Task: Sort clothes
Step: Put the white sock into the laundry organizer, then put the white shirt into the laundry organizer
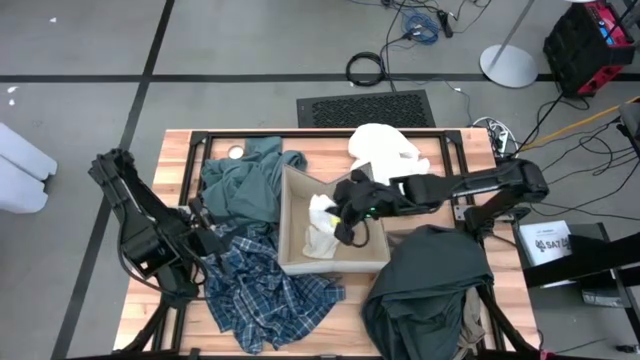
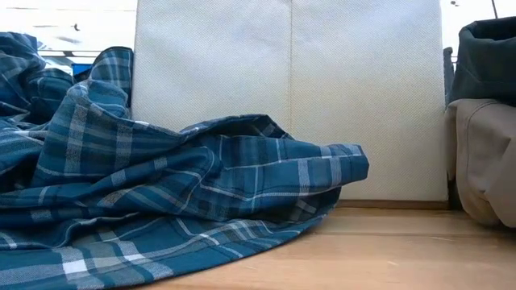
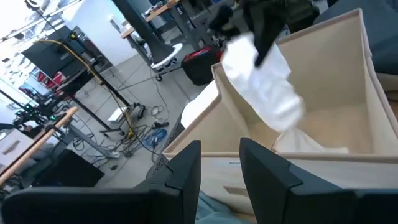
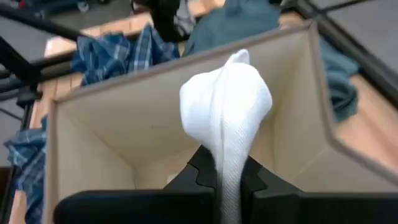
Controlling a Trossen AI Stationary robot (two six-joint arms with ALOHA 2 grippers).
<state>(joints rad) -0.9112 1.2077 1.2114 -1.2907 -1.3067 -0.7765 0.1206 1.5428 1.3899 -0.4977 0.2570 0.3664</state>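
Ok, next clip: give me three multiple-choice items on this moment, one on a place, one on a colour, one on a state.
1. Where is the right gripper?
A. over the fabric box
B. over the plaid shirt
C. off the table

2. What colour is the garment it holds?
A. tan
B. white
C. teal

3. How do the left gripper's jaws stand?
A. shut on plaid
B. shut on the box wall
C. open, empty

Key: 1 A, the high view shows it above the box's inside; 2 B, the right wrist view shows white cloth between the jaws; 3 C, the left wrist view shows a gap with nothing in it.
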